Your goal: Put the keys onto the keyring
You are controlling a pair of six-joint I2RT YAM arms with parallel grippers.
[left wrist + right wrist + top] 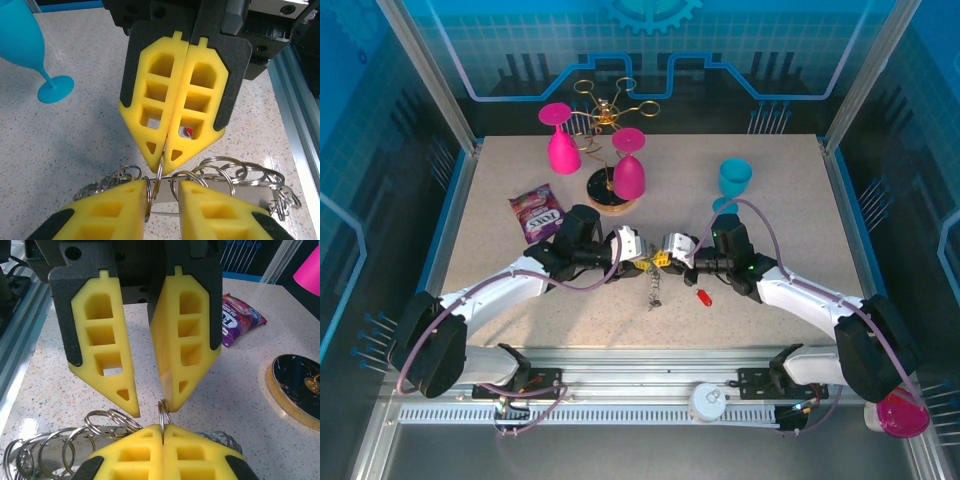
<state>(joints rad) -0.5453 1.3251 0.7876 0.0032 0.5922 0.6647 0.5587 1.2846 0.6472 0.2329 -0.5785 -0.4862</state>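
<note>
"At the table's near middle, what have the claws got?"

"There the right gripper (pixel 162 432) is clamped tight on a thin silvery ring (pixel 158 176), held edge-up. The left gripper (pixel 164 192) faces it tip to tip. Its jaws are a little apart with the ring standing in the gap, and I can't see it gripping anything."

"And the keys?"

"A bunch (pixel 250 192) of split rings and keys clusters just below both claws. One red key (pixel 702 296) lies loose on the table (pixel 800 190), just right of the bunch."

"Which step, then?"

"Steadying or prising the ring between the two claws, I'd judge. The red key isn't threaded yet."

"Next?"

"The left gripper likely has to close squarely on the ring beside the other's pinch, so it doesn't twist out. Then a free claw can fetch the red key."
</note>
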